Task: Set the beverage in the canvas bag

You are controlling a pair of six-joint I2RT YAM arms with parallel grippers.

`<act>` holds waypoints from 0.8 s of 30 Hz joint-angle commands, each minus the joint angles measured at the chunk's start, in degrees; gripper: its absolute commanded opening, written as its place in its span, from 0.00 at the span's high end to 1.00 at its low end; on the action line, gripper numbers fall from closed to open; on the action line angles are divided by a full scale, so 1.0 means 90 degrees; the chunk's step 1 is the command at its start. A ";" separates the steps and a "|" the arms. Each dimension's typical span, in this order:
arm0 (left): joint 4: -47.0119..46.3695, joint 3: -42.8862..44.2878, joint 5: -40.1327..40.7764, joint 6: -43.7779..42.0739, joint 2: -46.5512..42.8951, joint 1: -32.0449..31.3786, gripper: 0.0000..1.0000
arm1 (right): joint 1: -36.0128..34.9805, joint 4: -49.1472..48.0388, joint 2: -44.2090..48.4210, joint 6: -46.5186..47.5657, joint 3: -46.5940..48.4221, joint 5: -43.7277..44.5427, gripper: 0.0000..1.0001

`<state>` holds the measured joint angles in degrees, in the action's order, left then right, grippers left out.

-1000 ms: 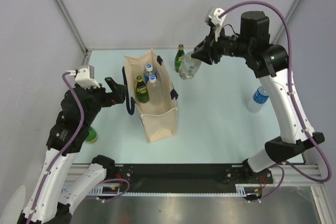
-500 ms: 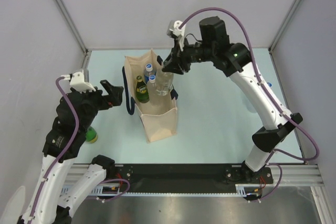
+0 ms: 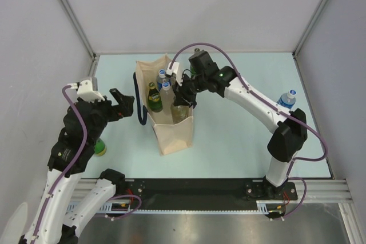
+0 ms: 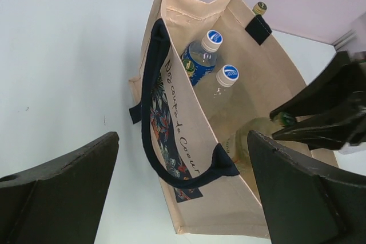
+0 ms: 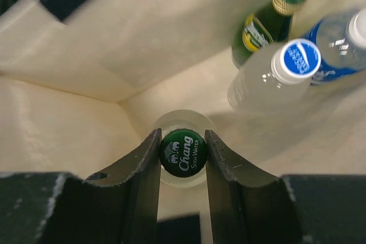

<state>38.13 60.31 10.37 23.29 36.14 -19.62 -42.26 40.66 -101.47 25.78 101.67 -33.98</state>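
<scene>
Your right gripper [image 5: 182, 141] clamps the green cap of the soda bottle [image 5: 183, 155], which is upright inside the canvas bag [image 3: 174, 132], beside two water bottles [image 5: 274, 75]. Your left gripper [image 3: 126, 104] has its jaws spread wide, near the navy handle [image 4: 150, 112].

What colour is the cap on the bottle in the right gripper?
Green bottle cap, white Chang lettering; clearest in right wrist view.
</scene>
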 commanded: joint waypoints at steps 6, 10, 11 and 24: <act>-0.0076 -0.0129 0.0029 0.0215 -0.0031 0.0012 0.00 | -0.0265 -0.2427 0.0073 -0.0022 -0.0846 0.1108 1.00; -0.0086 -0.0198 0.0049 0.0235 -0.0051 0.0012 0.00 | -0.0373 -0.2906 -0.0034 -0.0198 -0.1159 0.1587 1.00; -0.0077 -0.0217 0.0049 0.0244 -0.0051 0.0012 0.00 | -0.0363 -0.3071 -0.0082 -0.0247 -0.1247 0.1723 1.00; -0.0077 -0.0558 0.0205 0.0401 -0.0187 0.0012 0.00 | -0.0324 -0.3044 -0.0424 -0.0316 -0.1560 0.1949 0.87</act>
<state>38.30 56.88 10.87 25.47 35.11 -19.62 -45.98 18.41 -105.56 22.22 87.13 -18.90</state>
